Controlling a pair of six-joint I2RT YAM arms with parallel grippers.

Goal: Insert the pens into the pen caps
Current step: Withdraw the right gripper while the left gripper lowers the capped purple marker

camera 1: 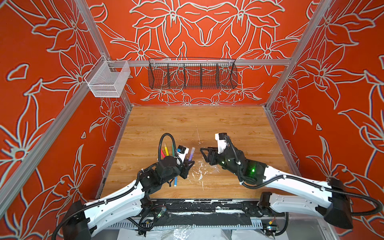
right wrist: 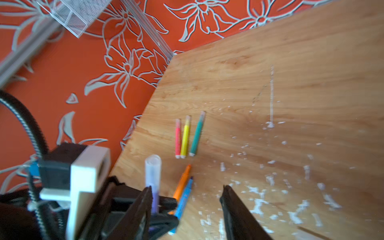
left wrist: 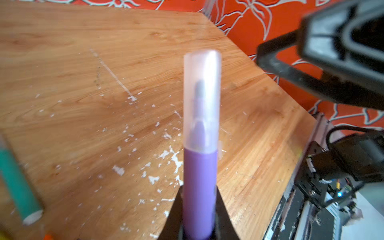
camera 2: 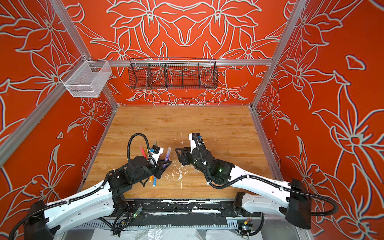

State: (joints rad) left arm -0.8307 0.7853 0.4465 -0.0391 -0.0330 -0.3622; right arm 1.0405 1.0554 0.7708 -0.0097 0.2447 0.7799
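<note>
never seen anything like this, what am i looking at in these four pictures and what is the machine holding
It is a robot with two arms, each ending in a two-fingered gripper. Two pictures look down on the whole booth from above; the other two come from cameras on the wrists, close to the fingers. The left gripper is shut on a purple pen with a clear cap over its tip. The right gripper is open and empty. On the wooden table lie a pink-red pen, a yellow pen and a green pen side by side, and an orange pen and a blue pen beside the left gripper, among white flecks.
</note>
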